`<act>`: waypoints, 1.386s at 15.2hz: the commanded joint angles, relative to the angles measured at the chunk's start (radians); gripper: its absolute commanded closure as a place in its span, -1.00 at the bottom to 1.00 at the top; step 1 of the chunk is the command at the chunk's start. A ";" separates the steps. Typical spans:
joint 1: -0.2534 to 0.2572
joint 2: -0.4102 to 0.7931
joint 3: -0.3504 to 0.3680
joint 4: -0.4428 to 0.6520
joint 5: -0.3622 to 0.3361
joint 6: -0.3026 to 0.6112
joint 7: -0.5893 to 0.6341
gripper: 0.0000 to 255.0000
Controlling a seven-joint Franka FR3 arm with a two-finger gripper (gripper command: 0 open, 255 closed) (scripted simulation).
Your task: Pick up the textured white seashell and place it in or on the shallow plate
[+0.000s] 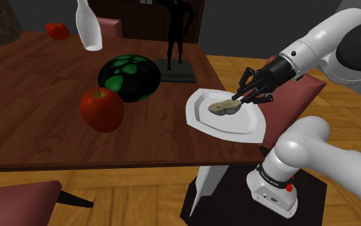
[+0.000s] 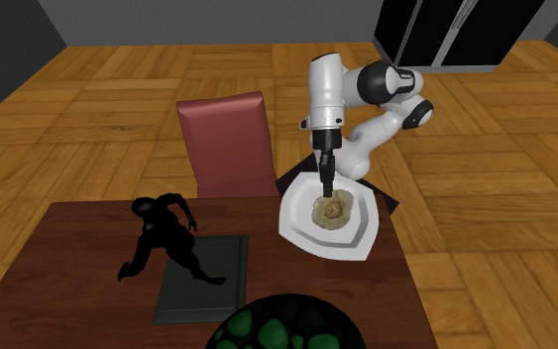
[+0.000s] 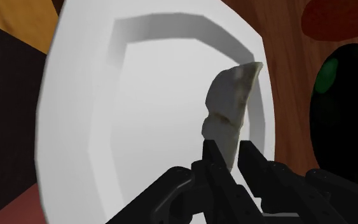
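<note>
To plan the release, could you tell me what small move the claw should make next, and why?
Probably open the claw: it clasps the seashell, which already seems to lie inside the white plate.

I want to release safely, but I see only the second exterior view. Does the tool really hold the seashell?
Observer: Yes. In the wrist view the tool is shut on the seashell, clasping one end.
Operator: How high is it over the plate?
Observer: The shoulder view shows it low over the plate, inside the rim; whether it touches, I cannot tell.
Operator: What stands beyond the dark ball?
Observer: A red apple, left of it in the shoulder view.
</note>
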 commanded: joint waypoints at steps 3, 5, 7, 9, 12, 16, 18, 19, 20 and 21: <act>-0.001 -0.016 0.006 -0.027 0.003 0.005 -0.003 1.00; -0.001 -0.016 0.006 -0.027 0.004 0.005 -0.003 1.00; -0.002 -0.016 0.006 -0.027 0.004 0.005 -0.003 1.00; -0.002 -0.015 0.005 -0.027 0.003 0.006 -0.005 -1.00; -0.001 -0.014 0.008 -0.027 0.006 0.007 -0.004 -1.00; -0.017 -0.008 -0.052 0.031 -0.048 -0.053 0.001 -1.00; -0.026 0.005 -0.098 0.085 -0.089 -0.101 0.005 -1.00; -0.025 0.005 -0.098 0.085 -0.089 -0.101 0.005 -1.00; -0.025 0.005 -0.098 0.085 -0.089 -0.101 0.005 -1.00; -0.025 0.005 -0.098 0.085 -0.089 -0.101 0.005 -1.00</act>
